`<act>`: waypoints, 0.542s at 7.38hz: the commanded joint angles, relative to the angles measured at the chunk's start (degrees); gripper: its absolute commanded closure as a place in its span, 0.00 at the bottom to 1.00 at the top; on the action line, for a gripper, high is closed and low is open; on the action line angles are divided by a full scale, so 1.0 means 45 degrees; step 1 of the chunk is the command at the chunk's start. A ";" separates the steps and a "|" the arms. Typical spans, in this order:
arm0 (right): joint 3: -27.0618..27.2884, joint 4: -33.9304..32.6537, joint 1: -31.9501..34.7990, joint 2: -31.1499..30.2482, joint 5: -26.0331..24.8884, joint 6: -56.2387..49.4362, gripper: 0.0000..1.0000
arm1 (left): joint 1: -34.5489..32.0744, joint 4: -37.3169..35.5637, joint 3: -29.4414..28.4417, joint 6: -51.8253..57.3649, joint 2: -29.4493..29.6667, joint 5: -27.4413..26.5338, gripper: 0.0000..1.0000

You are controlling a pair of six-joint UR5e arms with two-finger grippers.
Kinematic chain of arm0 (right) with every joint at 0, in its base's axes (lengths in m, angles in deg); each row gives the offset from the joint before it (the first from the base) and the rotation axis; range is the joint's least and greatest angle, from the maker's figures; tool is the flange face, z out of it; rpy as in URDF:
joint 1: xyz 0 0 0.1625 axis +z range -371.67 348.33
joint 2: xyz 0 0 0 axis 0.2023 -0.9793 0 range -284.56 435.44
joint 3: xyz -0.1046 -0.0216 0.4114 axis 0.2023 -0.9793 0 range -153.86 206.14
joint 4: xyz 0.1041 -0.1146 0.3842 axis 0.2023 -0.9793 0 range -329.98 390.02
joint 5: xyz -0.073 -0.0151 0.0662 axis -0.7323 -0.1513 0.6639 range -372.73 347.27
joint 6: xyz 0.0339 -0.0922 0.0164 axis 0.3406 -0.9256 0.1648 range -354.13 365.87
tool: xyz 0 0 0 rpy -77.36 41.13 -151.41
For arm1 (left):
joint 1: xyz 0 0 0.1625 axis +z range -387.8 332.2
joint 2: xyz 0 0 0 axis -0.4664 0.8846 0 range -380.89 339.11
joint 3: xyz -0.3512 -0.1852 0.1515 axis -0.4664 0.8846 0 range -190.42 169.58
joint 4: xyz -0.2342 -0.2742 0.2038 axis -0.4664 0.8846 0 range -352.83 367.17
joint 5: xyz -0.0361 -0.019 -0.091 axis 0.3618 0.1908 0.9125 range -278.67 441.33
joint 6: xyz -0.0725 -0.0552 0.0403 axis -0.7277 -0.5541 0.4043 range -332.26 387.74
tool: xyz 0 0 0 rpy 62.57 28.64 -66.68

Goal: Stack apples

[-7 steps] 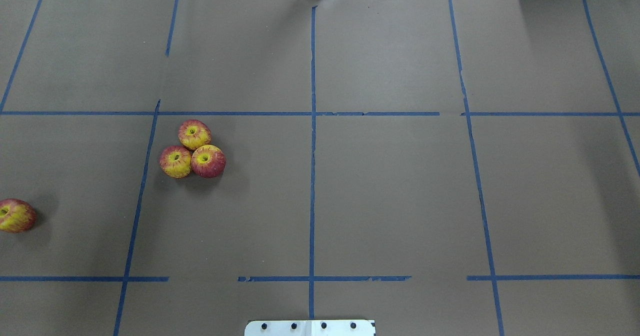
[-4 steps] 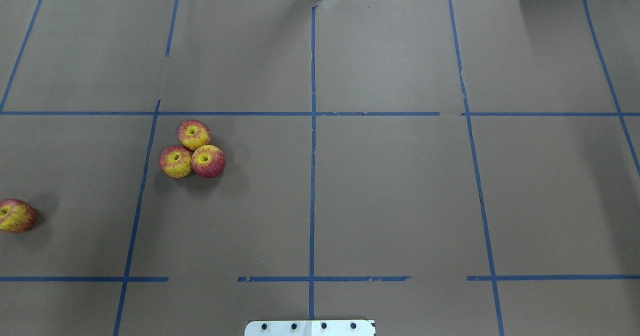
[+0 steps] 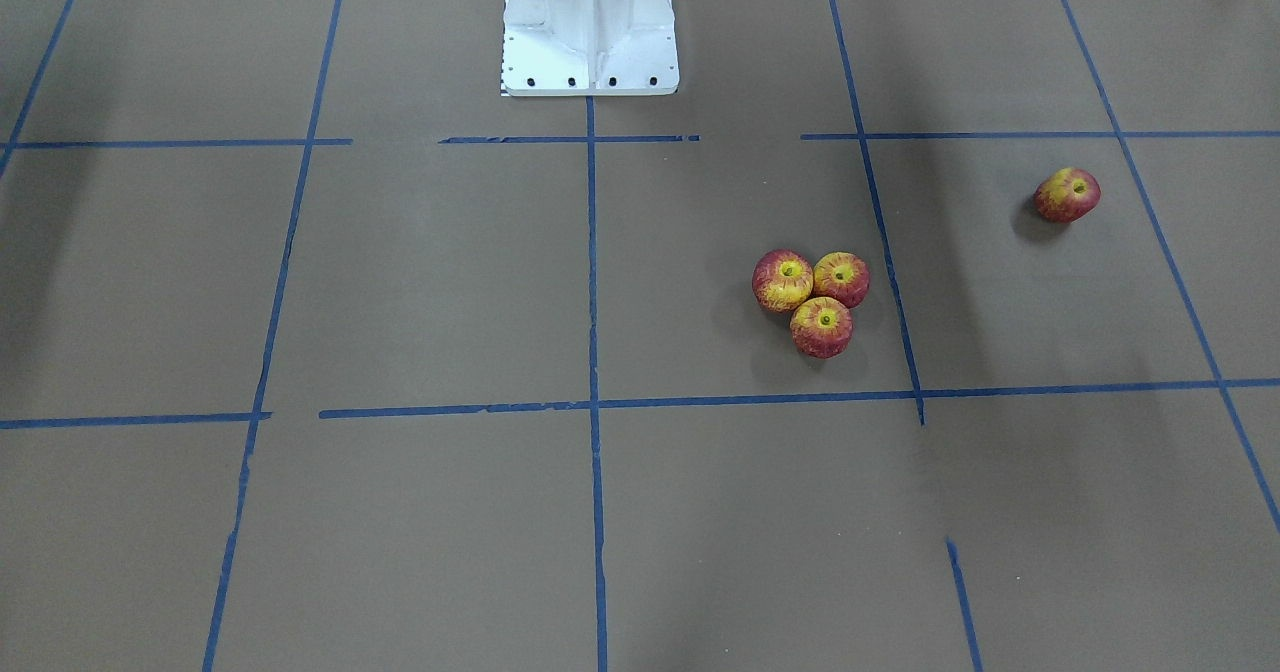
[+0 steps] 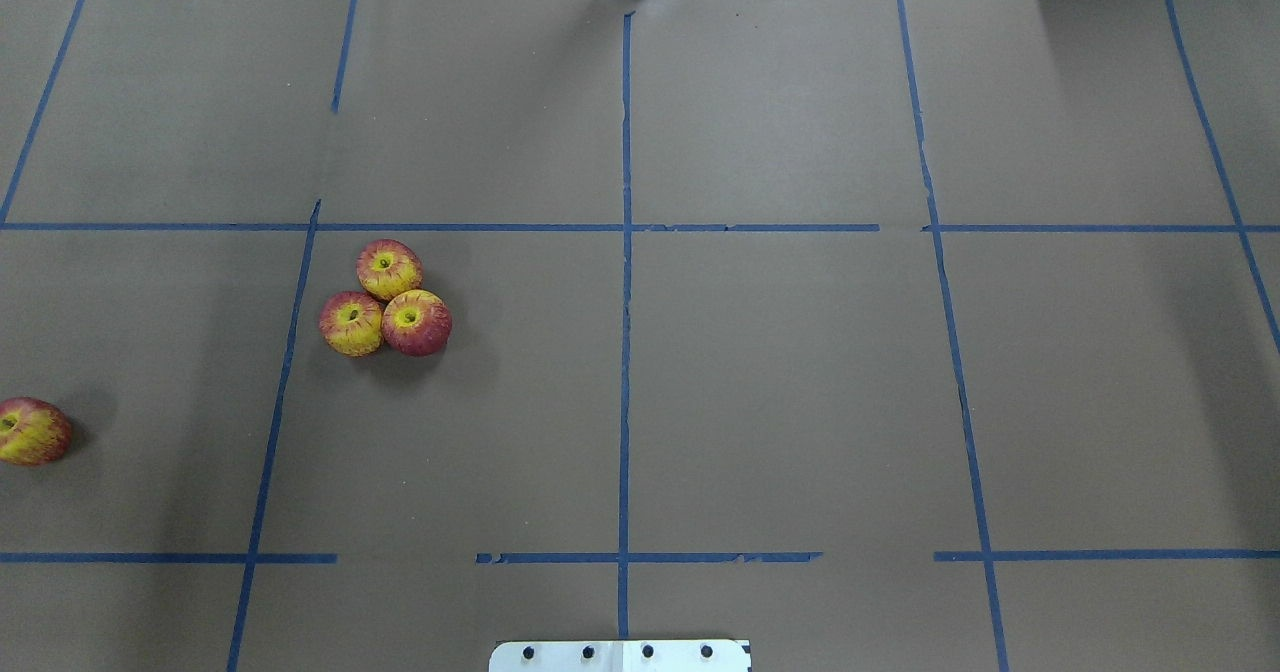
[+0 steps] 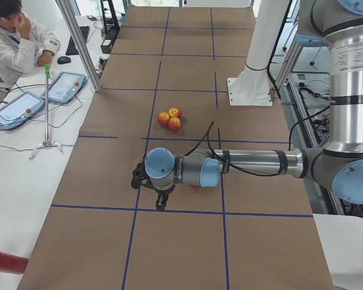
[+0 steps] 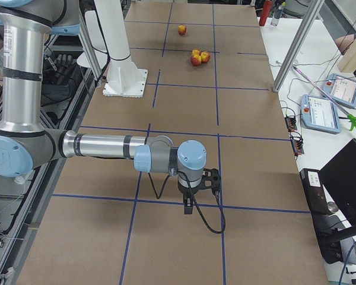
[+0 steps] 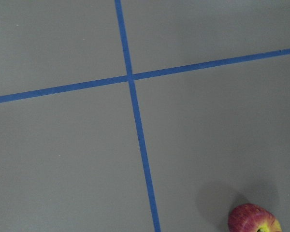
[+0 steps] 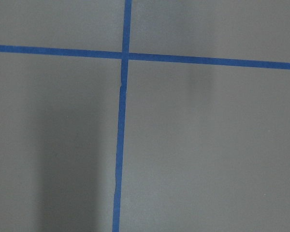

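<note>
Three apples, red streaked with yellow, touch in a cluster [image 4: 389, 269] [image 4: 351, 323] [image 4: 416, 322] on the brown table, left of centre; they also show in the front view [image 3: 821, 327]. A fourth apple [image 4: 33, 432] lies alone at the left edge, and shows in the front view [image 3: 1067, 195] and the left wrist view [image 7: 253, 220]. My left gripper [image 5: 161, 202] shows only in the exterior left view, above the table near the lone apple. My right gripper [image 6: 188, 205] shows only in the exterior right view, far from the apples. I cannot tell if either is open or shut.
The robot's white base plate [image 4: 620, 655] sits at the near middle edge. Blue tape lines [image 4: 625, 352] grid the brown table cover. A side table with tablets [image 5: 63, 87] and a seated person [image 5: 15, 42] lies beyond the far edge.
</note>
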 commanded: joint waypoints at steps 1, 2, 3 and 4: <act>0.0000 0.0000 0.0000 0.0000 0.0000 0.0000 0.00 | 0.2544 0.3581 -0.0055 -0.5081 -0.0322 -0.0085 0.00; 0.0000 0.0000 0.0000 0.0000 0.0000 0.0000 0.00 | 0.4335 0.4934 0.0351 -0.8221 -0.0343 -0.1497 0.00; 0.0000 0.0000 0.0000 0.0000 0.0019 0.0000 0.00 | 0.6132 0.5547 0.0916 -1.0495 -0.0594 -0.3155 0.00; 0.0000 0.0000 0.0000 0.0000 0.0000 0.0000 0.00 | 0.6305 0.6694 0.1095 -1.0576 -0.1544 -0.3229 0.00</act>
